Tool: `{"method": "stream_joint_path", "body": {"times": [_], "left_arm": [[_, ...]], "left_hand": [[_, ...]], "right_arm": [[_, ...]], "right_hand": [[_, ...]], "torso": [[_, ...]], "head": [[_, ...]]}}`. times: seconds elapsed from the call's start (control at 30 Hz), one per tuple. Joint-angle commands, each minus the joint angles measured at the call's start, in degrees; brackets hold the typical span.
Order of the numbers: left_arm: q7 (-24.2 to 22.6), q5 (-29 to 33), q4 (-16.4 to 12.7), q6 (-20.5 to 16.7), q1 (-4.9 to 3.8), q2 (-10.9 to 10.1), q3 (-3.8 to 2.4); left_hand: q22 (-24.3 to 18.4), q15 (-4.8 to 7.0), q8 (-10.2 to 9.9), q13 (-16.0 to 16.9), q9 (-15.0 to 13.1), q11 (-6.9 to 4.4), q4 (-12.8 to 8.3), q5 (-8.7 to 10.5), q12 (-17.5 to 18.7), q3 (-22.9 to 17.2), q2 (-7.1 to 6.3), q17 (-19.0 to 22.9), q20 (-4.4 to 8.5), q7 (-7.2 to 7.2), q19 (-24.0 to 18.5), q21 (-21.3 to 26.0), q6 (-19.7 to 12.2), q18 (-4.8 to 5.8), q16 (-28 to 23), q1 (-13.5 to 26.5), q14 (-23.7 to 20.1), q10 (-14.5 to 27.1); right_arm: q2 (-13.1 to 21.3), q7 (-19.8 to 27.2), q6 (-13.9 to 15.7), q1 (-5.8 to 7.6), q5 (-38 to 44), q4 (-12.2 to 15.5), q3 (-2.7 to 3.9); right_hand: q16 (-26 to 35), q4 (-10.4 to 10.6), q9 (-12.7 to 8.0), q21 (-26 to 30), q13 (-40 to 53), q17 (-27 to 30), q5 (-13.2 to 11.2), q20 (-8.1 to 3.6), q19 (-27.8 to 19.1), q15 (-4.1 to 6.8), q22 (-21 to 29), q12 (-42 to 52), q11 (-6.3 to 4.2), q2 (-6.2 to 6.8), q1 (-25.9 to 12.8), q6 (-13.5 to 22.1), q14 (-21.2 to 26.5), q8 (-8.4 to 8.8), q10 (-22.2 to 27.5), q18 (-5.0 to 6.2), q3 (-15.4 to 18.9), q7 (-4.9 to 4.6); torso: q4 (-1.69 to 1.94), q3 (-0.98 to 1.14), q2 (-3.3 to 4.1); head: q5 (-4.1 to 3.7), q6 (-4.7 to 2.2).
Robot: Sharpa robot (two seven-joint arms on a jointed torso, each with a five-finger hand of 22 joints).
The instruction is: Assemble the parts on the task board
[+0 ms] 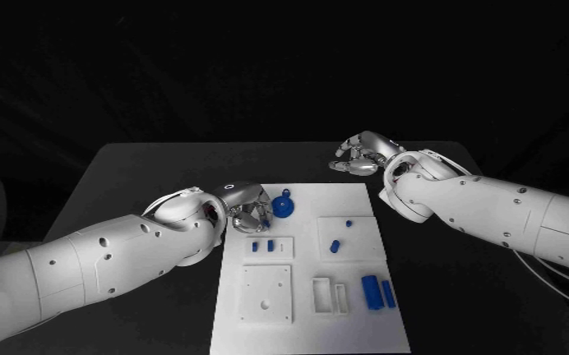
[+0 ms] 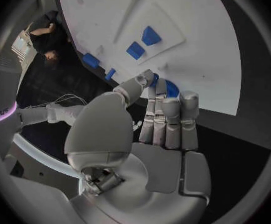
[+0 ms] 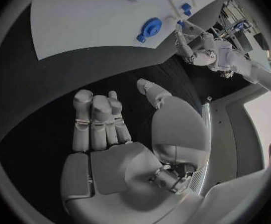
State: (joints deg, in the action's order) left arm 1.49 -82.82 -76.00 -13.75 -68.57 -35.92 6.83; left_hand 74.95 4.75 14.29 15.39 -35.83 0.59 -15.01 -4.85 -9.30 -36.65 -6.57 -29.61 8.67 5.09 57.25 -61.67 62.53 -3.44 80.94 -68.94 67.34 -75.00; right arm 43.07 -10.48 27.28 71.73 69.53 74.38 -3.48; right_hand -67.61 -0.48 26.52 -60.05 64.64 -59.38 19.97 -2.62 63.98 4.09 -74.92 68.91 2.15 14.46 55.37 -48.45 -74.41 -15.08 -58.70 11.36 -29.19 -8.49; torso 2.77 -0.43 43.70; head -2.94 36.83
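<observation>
The white task board lies in the middle of the black table. A round blue part stands at its far left corner. My left hand is right beside it at the board's left edge, holding a small blue piece. In the left wrist view the fingers reach out side by side, and the round blue part shows just past their tips. My right hand hovers over the bare table beyond the board's far edge, fingers loosely bent, thumb apart, nothing in it. The right wrist view shows the same round part.
Two small blue blocks sit in a raised plate on the board's left. A blue peg and a blue stud are on the right plate. Two long blue bars lie near the right edge, beside white frames.
</observation>
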Motion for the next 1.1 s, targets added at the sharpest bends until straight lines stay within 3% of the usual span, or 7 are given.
{"method": "stream_joint_path", "body": {"times": [0.03, 0.63, 1.1], "left_arm": [[-0.35, 0.8, 0.11, 0.71, -0.04, -0.21, -0.02], [-0.8, 0.19, 1.57, 1.03, 0.09, 0.16, 0.01], [-0.95, -0.06, 2.41, 1.33, 0.21, 1.02, 0.08]], "left_hand": [[0.33, 0.21, 0.03, 0.28, -0.08, 0.85, 0.0, -0.09, 0.07, -0.48, 0.5, 0.06, 1.44, -0.06, 0.23, -0.23, 0.33, -4.38, 0.23, -0.12, 0.24, -1.33], [0.34, 0.22, 0.04, 0.31, -0.04, 0.84, -0.1, -0.05, 0.16, -0.57, 0.51, 0.06, 1.5, -0.07, 0.27, -0.26, 0.37, -4.37, 0.25, -0.19, 0.3, -1.41], [0.35, 0.22, 0.03, 0.32, 0.0, 0.84, -0.1, -0.03, 0.23, -0.59, 0.55, 0.06, 1.53, -0.06, 0.31, -0.28, 0.36, -4.35, 0.26, -0.14, 0.32, -1.45]], "right_arm": [[0.0, 0.39, -0.49, -0.02, 0.17, 0.03, 0.02], [-0.06, 0.39, -0.5, -0.02, 0.17, 0.0, 0.02], [-0.06, 0.39, -0.51, -0.02, 0.17, -0.02, 0.02]], "right_hand": [[0.33, 0.07, -0.07, 0.22, -0.09, -0.07, 0.27, -0.55, -0.02, 0.1, -1.03, 0.31, 0.04, -0.53, -0.11, 0.0, -0.44, -0.05, 0.39, 3.64, 0.39, -0.24], [0.33, 0.05, -0.08, 0.22, -0.1, -0.09, 0.28, -0.56, -0.02, 0.1, -1.03, 0.32, 0.04, -0.54, -0.1, 0.01, -0.45, -0.05, 0.4, 3.64, 0.41, -0.24], [0.34, 0.05, -0.08, 0.23, -0.11, -0.1, 0.28, -0.56, -0.01, 0.1, -1.04, 0.33, 0.04, -0.57, -0.08, 0.01, -0.45, -0.05, 0.4, 3.64, 0.42, -0.24]], "torso": [[0.0, -0.03, 0.03], [-0.12, 0.11, 0.06], [-0.1, 0.08, 0.04]], "head": [[-0.07, 0.04], [0.11, 0.27], [0.07, 0.35]]}}
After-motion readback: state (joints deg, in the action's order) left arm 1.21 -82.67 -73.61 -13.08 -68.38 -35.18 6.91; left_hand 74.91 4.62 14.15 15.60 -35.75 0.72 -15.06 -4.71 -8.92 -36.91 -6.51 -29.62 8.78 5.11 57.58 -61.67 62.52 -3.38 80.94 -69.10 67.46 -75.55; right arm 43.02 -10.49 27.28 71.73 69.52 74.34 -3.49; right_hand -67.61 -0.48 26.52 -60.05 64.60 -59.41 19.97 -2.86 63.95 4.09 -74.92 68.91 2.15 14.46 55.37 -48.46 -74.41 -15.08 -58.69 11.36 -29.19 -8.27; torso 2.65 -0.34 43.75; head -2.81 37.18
